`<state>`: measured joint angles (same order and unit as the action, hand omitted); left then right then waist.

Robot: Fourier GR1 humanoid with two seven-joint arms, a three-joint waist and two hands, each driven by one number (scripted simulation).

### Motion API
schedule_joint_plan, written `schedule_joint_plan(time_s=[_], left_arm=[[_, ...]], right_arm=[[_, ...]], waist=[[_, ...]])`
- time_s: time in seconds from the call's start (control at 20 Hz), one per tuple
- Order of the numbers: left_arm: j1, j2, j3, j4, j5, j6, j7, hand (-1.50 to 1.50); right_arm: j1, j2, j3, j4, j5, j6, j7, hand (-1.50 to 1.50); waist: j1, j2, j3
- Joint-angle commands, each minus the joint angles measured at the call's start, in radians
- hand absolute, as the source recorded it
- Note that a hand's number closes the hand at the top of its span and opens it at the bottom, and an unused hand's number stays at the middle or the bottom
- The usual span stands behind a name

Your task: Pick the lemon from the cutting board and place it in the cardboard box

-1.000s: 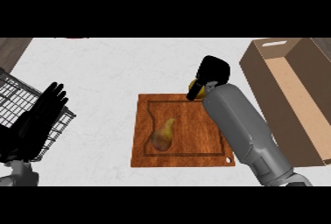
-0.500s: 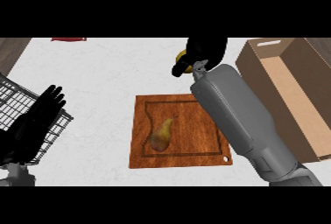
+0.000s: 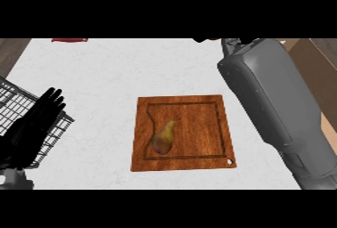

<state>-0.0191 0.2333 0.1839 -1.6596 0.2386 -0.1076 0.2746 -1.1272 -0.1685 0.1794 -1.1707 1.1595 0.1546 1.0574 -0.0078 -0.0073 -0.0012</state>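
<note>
Far left, a black wire basket [image 3: 16, 102] juts in from the edge, thin metal grid. In front of it the left hand [image 3: 36, 120] rests open, black fingers straight, pointing up and a bit to the right.

White, faintly marbled surface [image 3: 118, 67]; a small red thing [image 3: 70, 40] sits at its far edge, too cut off to identify.

Centre: rectangular wooden cutting board [image 3: 197, 116], reddish-brown grain, groove round the rim, small hole in the near right corner. On its left half lies a pear-shaped yellow-green fruit [image 3: 164, 138], long axis tilted, stem end pointing up-right, fat end toward the near left.

Right: big grey forearm [image 3: 270, 98], smooth casing, runs up to the top edge. The right hand [image 3: 209, 39] is barely in view, just a black sliver; can't tell whether fingers are apart or closed. No lemon visible anywhere. Brown cardboard box [image 3: 313, 67] shows behind the arm, far right.
</note>
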Motion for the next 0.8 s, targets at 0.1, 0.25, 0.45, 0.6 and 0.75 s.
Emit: schedule_joint_plan(time_s=[0.1, 0.25, 0.45, 0.6, 0.75], left_arm=[[0.011, 0.012, 0.03, 0.011, 0.006, -0.001, -0.003, 0.0], [-0.026, -0.003, 0.014, -0.022, 0.002, 0.031, 0.052, 0.0], [-0.006, -0.025, -0.012, -0.009, -0.031, 0.029, 0.016, 0.0], [-0.08, -0.016, 0.008, 0.051, -0.03, 0.041, 0.02, 0.0], [0.007, 0.0, 0.026, -0.022, 0.003, -0.001, 0.037, 0.0]], right_arm=[[0.042, -0.086, -0.06, -0.121, 0.051, 0.1, 0.099, 1.5], [0.078, -0.116, -0.103, -0.11, 0.043, 0.106, 0.053, 1.5], [0.132, -0.179, -0.15, -0.154, 0.006, 0.168, -0.029, 1.5], [0.197, -0.223, -0.187, -0.129, 0.012, 0.069, -0.123, 1.5], [0.266, -0.249, -0.206, -0.137, 0.004, 0.05, -0.184, 1.5]], waist=[[-0.005, 0.0, 0.001], [0.002, 0.004, 0.001], [0.003, 0.004, 0.001], [0.004, 0.008, 0.001], [0.01, 0.007, 0.001]])
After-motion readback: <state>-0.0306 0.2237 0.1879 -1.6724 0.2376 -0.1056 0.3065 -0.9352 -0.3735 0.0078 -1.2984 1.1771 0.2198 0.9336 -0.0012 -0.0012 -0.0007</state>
